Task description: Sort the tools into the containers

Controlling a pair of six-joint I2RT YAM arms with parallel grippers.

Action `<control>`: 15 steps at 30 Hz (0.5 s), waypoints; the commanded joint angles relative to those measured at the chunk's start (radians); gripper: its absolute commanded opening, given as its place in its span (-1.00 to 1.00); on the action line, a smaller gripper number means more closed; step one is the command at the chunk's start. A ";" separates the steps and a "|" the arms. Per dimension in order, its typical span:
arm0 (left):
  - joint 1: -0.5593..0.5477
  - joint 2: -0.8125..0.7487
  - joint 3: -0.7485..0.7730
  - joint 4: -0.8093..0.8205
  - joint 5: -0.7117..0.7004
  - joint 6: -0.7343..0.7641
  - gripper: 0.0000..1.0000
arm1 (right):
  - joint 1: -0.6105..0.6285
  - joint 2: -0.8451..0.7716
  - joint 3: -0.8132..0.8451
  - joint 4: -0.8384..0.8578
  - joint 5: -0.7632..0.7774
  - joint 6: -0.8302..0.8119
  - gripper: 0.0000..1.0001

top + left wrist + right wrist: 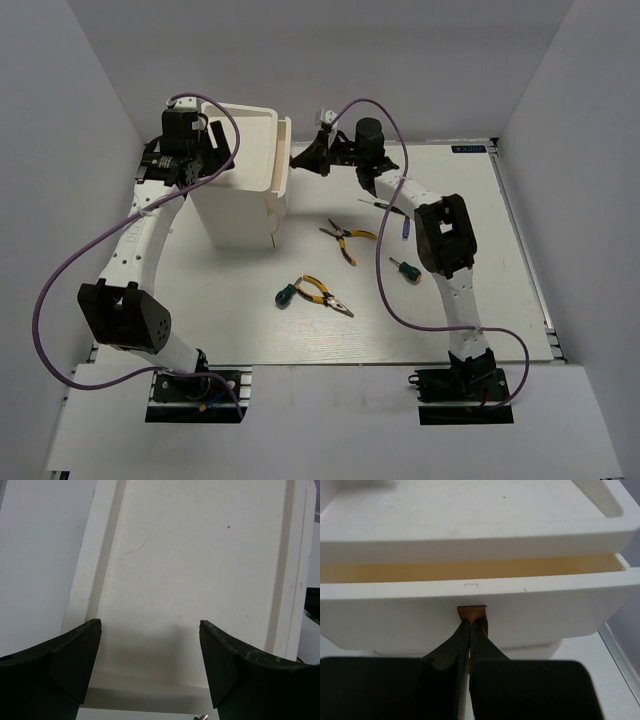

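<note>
Right hand (471,624): black wedge-shaped fingers pressed together, with the tips against the lower part of a small brown knob (471,611). The tips cover the knob, so I cannot tell whether it is actually nipped between them.

The knob looks flat and matte and sits mid-front on the top drawer (395,615). The drawer is smooth white plastic and stands a little out toward the hand. A yellowish strip of its interior shows above the front. Its contents are hidden.

Behind the drawer is the tall white box unit (240,215), rectangular with a rimmed top. The lower drawers are hard to make out.

Left hand (150,650): on the unit's far side from the right hand, fingers spread wide, holding nothing. It is over the unit's flat top, which is white with faint specks and one hairline mark.

The tools lie back from the right hand, toward its arm's base, all outside the unit:
- One pair of yellow-and-black pliers (345,238) is closest.
- A second pair (326,294) is further back, with a stubby green-handled screwdriver (285,296) just beside it.
- Another green-handled screwdriver (405,268) lies beside the forearm.
- A thin dark screwdriver (378,205) is partly hidden under the arm.

A purple cable (385,290) loops along each arm. The worktop (490,260) is pale, and plain white walls (90,90) close it in.
</note>
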 commanded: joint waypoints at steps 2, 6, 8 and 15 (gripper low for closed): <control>0.005 -0.050 -0.010 0.003 -0.008 0.001 0.78 | -0.051 -0.075 -0.067 0.002 -0.006 -0.032 -1.00; 0.005 -0.050 -0.010 0.012 -0.008 0.010 0.78 | -0.075 -0.129 -0.145 0.007 -0.011 -0.045 -1.00; 0.005 -0.050 -0.010 0.012 -0.008 0.010 0.78 | -0.088 -0.149 -0.164 0.005 -0.016 -0.052 -1.00; 0.005 -0.050 -0.010 0.021 0.001 0.010 0.78 | -0.151 -0.223 -0.294 -0.053 -0.025 -0.129 -1.00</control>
